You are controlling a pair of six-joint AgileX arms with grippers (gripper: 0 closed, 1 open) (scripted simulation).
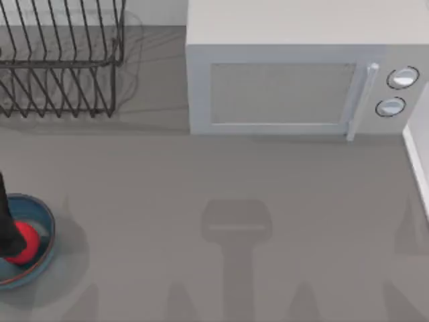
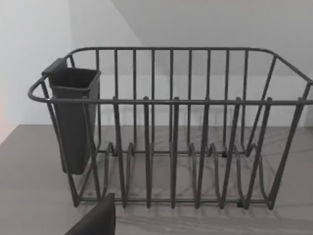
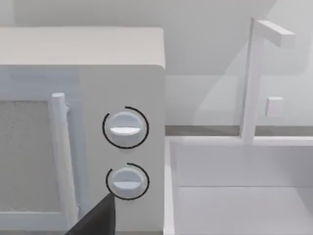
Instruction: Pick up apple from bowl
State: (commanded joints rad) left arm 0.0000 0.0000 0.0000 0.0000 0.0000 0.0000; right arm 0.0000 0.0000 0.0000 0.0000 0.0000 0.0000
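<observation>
The apple (image 1: 25,236) was seen in the top view lying inside the bowl (image 1: 41,213), which stood on the tabletop (image 1: 201,174) at its near left edge. A dark part of the left arm (image 1: 7,221) reached down over the left side of the bowl and partly covered the apple; whether the left gripper was clenched or released could not be told. The apple was seated in the bowl's hollow, a little right of its middle, with the blue rim showing around its right side.

At the far left a wire dish rack (image 1: 60,60) stood on the tabletop, and in the left wrist view a dark cutlery holder (image 2: 73,117) was hung on one end of that rack. A microwave (image 1: 288,74) was placed at the far middle, its door shut, with two round knobs (image 1: 402,78) stacked beside the handle. In the right wrist view a white sink (image 3: 239,191) and faucet (image 3: 254,73) were seen just beside the microwave.
</observation>
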